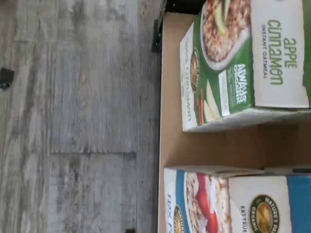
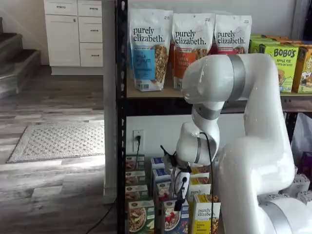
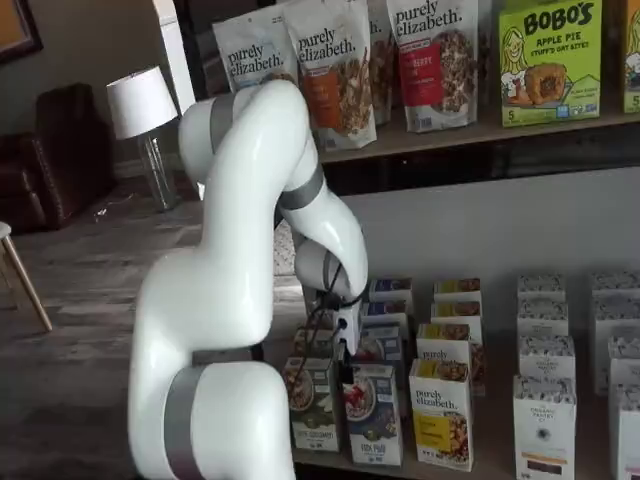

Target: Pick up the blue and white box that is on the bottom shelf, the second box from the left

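The blue and white box [image 1: 233, 204] stands in the front row of the bottom shelf [image 1: 214, 145], beside a green-and-white apple cinnamon carton [image 1: 243, 58]. It shows in both shelf views [image 2: 170, 218] [image 3: 375, 415], with a bowl of flakes and red berries on its front. My gripper [image 2: 178, 204] hangs just above the box, close to its top. Its white body and a dark tip show, and the fingers are open. In a shelf view the gripper body [image 3: 346, 335] sits above and behind the front row. It holds nothing that I can see.
A yellow-and-white purely elizabeth carton [image 3: 440, 412] stands right of the blue box. More rows of small cartons [image 3: 545, 355] fill the shelf behind. Granola bags [image 2: 146, 48] stand on the board above. The black rack post [image 2: 121, 122] is at the left; grey floor [image 1: 73, 116] lies in front.
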Robot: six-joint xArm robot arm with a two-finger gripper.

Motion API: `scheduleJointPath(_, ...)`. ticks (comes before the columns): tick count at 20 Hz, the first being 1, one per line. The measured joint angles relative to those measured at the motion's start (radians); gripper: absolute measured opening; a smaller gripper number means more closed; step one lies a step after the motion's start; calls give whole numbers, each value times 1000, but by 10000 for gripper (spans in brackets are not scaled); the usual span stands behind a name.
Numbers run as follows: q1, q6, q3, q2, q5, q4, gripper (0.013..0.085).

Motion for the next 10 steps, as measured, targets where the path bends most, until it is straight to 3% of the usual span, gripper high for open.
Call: scheduleJointPath(10,-30,-12,-134,112,32,-16,850)
